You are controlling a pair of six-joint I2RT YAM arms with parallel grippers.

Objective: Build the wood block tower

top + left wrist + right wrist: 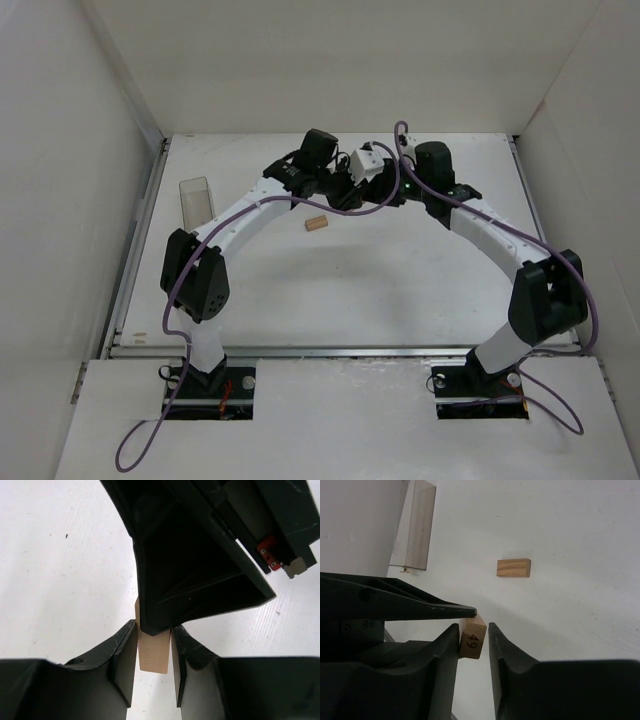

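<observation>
Left wrist view: left end effector point(153, 626) clamped on a wood block point(154, 655), lower centre. Your right end effector point(473, 626) straddles block marked 49 point(472, 639), grip unclear. One spare block point(317, 224) lies on tabletop point(400, 290). Looks like mid-handover; you need careful alignment next.

A clear plastic container point(196, 200) stands near the white table's point(400, 290) left edge.

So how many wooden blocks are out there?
2 at least. A loose block lies on the table. A held block sits between the left fingers; the one marked 49 at the right fingers may be the same.
</observation>
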